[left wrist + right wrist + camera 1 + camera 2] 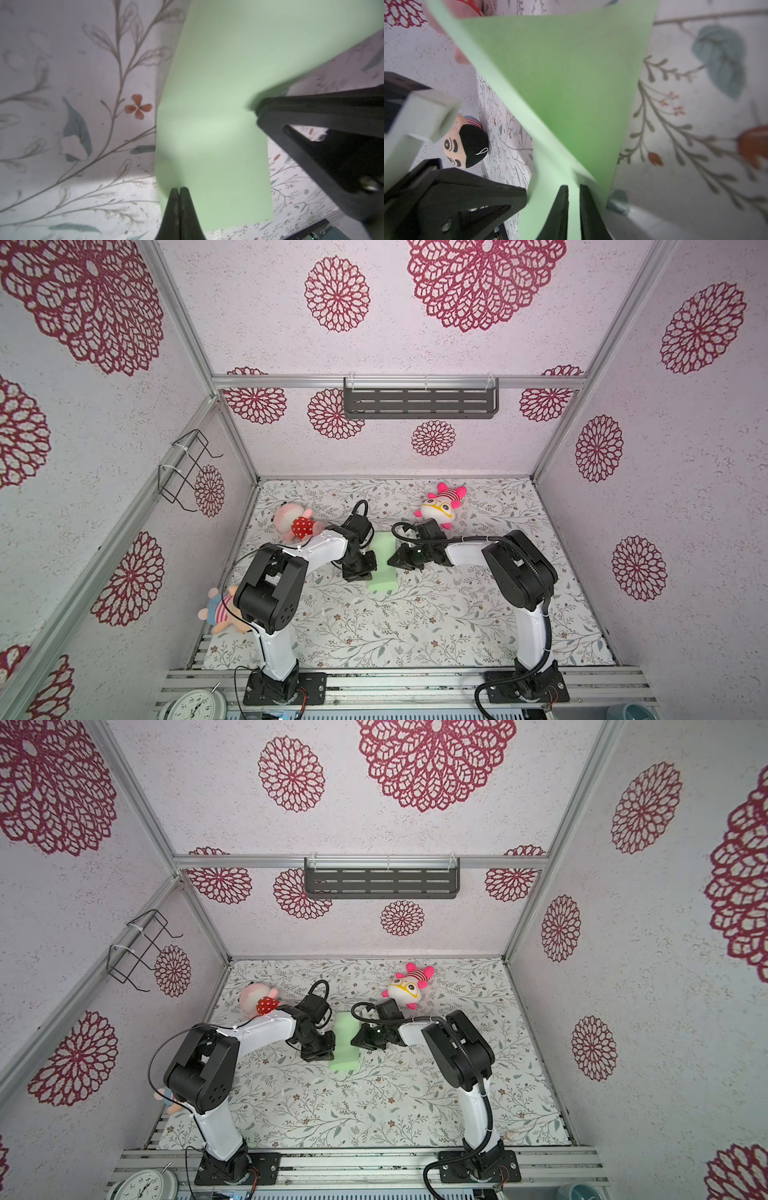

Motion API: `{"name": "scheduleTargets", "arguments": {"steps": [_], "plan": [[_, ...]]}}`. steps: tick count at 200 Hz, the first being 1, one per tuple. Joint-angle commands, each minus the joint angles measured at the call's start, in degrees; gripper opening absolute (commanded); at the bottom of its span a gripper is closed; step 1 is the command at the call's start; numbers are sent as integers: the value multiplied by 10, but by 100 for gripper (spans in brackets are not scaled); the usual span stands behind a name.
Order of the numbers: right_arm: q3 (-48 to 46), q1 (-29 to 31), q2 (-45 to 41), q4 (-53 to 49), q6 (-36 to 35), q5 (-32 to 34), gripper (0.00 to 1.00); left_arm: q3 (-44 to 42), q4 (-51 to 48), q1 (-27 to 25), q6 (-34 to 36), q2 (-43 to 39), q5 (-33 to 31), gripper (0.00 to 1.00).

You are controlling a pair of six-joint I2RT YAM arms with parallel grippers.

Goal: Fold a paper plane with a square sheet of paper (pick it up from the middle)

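The square sheet of paper (384,562) (345,1048) is pale mint green. It lies folded over between my two grippers on the middle of the floral table, showing as a narrow strip in both top views. My left gripper (372,567) (179,189) is shut on the sheet near one edge. My right gripper (392,562) (573,186) pinches the opposite side, its jaws a sliver apart with green paper (560,72) between them. Each wrist view shows the other gripper's black finger touching the sheet (218,124). No paper plane is in view.
A pink plush in a red dotted dress (297,522) lies behind the left arm. A pink and yellow plush with glasses (442,504) lies behind the right arm. A striped doll (220,612) lies at the table's left front. A dark shelf (419,400) and a wire rack (189,466) hang on the walls.
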Motion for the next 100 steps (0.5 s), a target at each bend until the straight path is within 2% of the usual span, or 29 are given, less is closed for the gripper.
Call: {"name": "scheduleTargets", "arguments": {"steps": [1,13,41,63,100], "plan": [[-27,1,50,-96,-7,100,17,-2,-40,-4,7,12,-29,0],[-26,1,52,-97,-7,99,17,4,-66,-4,17,16,-52,0],[-25,2,53,-100,-8,102,17,-9,-71,-4,18,16,-50,0],[-25,1,54,-100,-8,102,17,-7,-93,-5,28,6,-76,0],[-24,1,53,-99,-5,102,17,18,-28,-6,21,-52,-55,0]]}}
